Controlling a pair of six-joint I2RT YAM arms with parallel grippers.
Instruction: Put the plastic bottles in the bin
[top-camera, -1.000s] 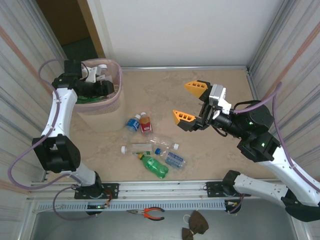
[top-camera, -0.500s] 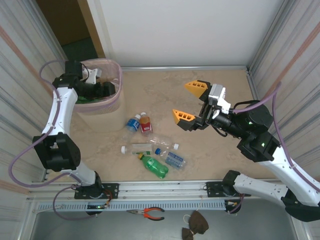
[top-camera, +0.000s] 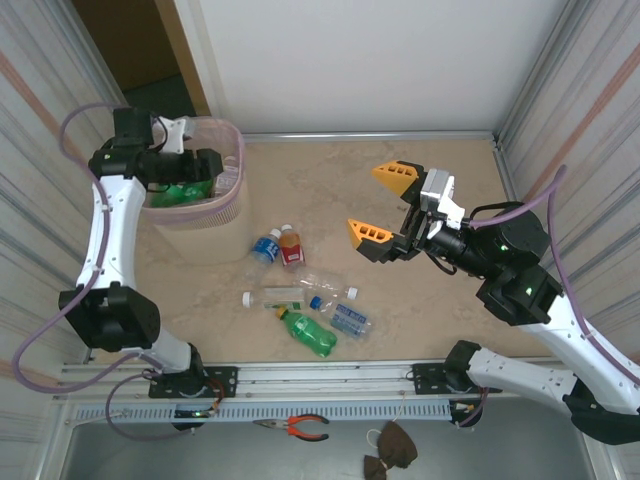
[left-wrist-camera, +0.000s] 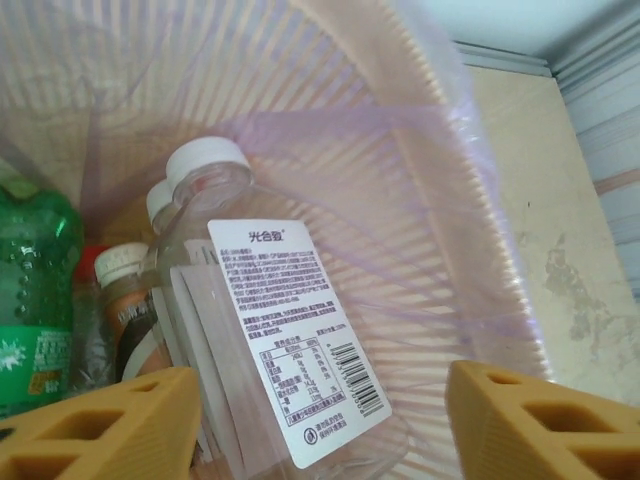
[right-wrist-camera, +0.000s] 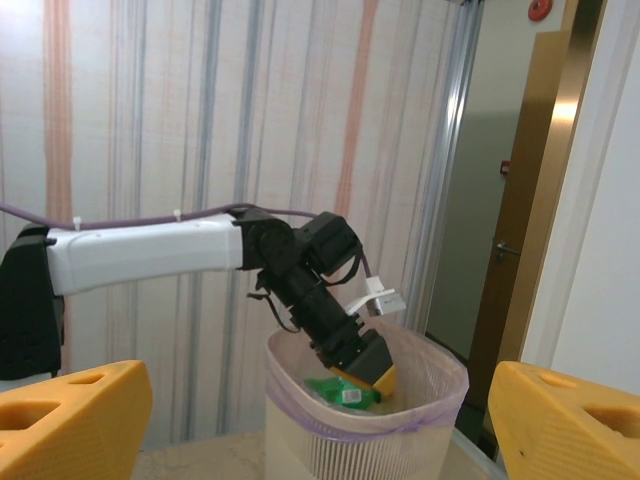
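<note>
The marble-patterned table (top-camera: 450, 170) carries 1 pale pink mesh bin (top-camera: 210, 228) at its far left corner, with a thin lilac liner (left-wrist-camera: 440, 120) folded over the rim. The left gripper (left-wrist-camera: 322, 370) hangs just inside the bin's mouth. Its 2 orange fingers are apart and clamped on nothing, and a gap shows beside the clear bottle (left-wrist-camera: 270, 340) lying below them. The right gripper (top-camera: 365, 200) hovers mid-table, well apart from the bin, jaws spread wide and empty.

In the bin I count at least 4 plastic bottles: that clear white-capped one, another white cap behind it, 1 green bottle (left-wrist-camera: 30, 290) and 1 brown bottle (left-wrist-camera: 130, 300). About 6 more lie on the table. A blue-labelled bottle (top-camera: 266, 246) and a red-labelled bottle (top-camera: 291, 247) sit side by side near the bin's foot, and 4 are clustered nearer the arms' bases. 1 pair of orange-handled pliers (top-camera: 300, 427) lies on the grey ledge.
</note>
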